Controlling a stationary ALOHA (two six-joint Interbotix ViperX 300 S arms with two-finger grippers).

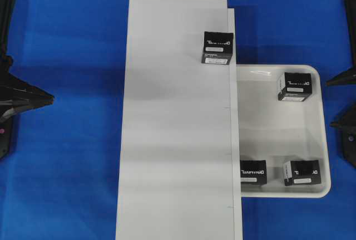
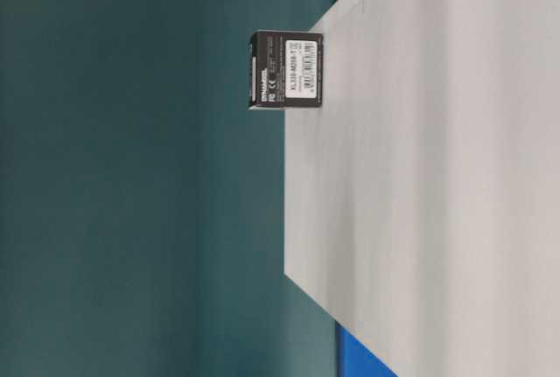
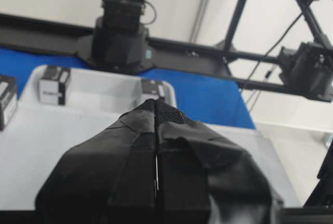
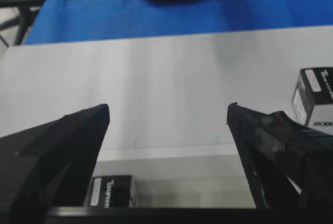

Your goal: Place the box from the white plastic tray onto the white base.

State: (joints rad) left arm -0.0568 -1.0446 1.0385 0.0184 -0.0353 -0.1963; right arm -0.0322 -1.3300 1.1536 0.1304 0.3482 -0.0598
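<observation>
From overhead we see the white base [image 1: 175,123] lying along the middle of the blue bench [image 1: 67,167], and we take it as our landmark. One box [image 1: 217,48] already stands on it, close to its right edge near the far end. Just right of the base, partly tucked under that edge, sits the white plastic tray [image 1: 278,134] with three more boxes: one at its far right corner [image 1: 295,86], one at its near right corner [image 1: 302,172], and one at its near left [image 1: 253,171], half hidden by the base's edge. Both arms show only at the picture's sides, well apart from the base; we judge they are parked clear so the camera sees the work.

At table level, in a picture turned on its side, we see only the base [image 2: 437,176] and the placed box [image 2: 286,70] at its edge, upright with its label facing us.

From the left wrist, the left pincer [image 3: 156,104] is closed, its pads pressed together and gripping nothing, out to the left of the base [image 3: 47,151], with the tray [image 3: 104,86] beyond.

From the right wrist, the right pincer [image 4: 169,115] stands wide open and empty, facing across the base [image 4: 156,78]. A box in the tray [image 4: 112,191] lies just below it, which we judge the likeliest next pick; another box [image 4: 315,99] shows at the right.
</observation>
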